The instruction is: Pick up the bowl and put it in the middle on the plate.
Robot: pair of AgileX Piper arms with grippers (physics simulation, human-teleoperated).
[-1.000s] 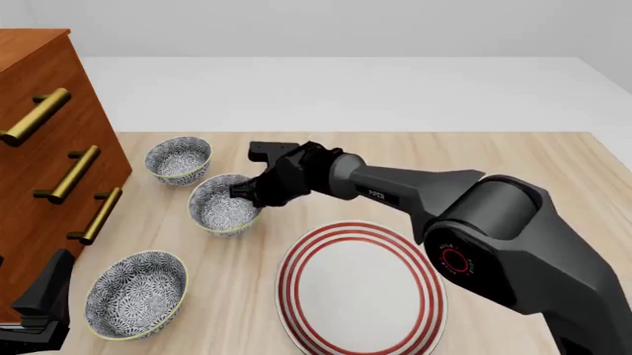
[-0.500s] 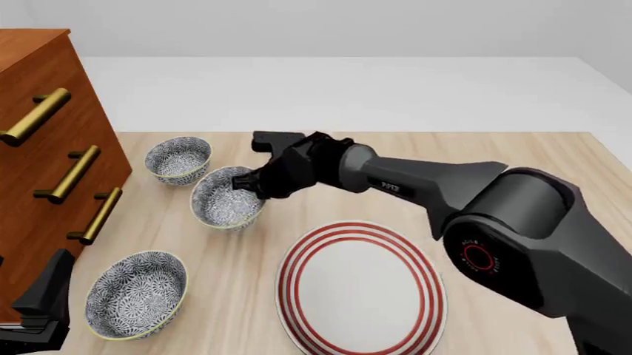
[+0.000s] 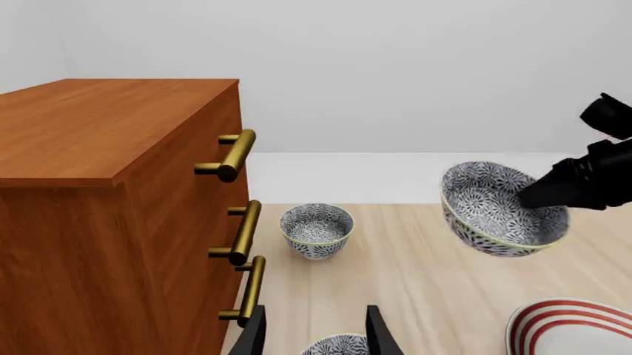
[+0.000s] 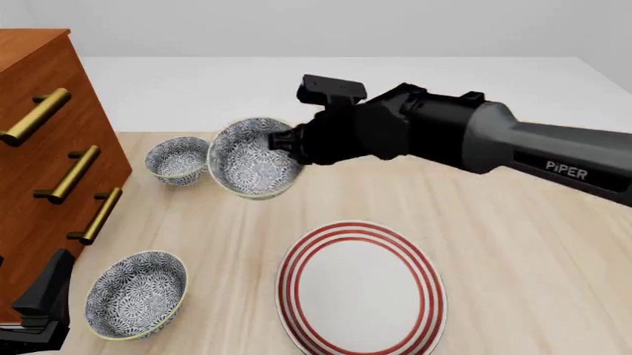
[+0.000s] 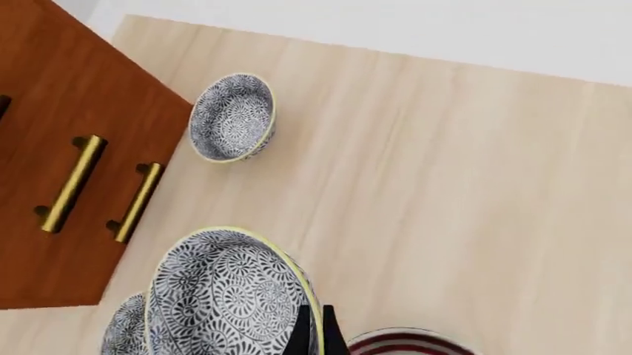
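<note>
Plate [image 4: 360, 288] lies bare, below and well apart from the right gripper [image 4: 288, 144]: placement is outstanding. Bowl [image 4: 254, 157] is lifted, tilted, its rim pinched in that gripper. The front and left wrist views confirm table clearance; left gripper [image 3: 314, 333] stands apart, holding nothing.

The counter [image 4: 513, 222] is pale wood with a fine, matt grain. The cabinet [image 3: 109, 192] is reddish-brown wood, smooth, with brassy metal handles [image 3: 233, 154]. The bowl [image 4: 253, 157] looks glazed ceramic, as does the glossy white plate [image 4: 360, 290]. The right arm [image 4: 474, 140] is matt dark plastic.
</note>
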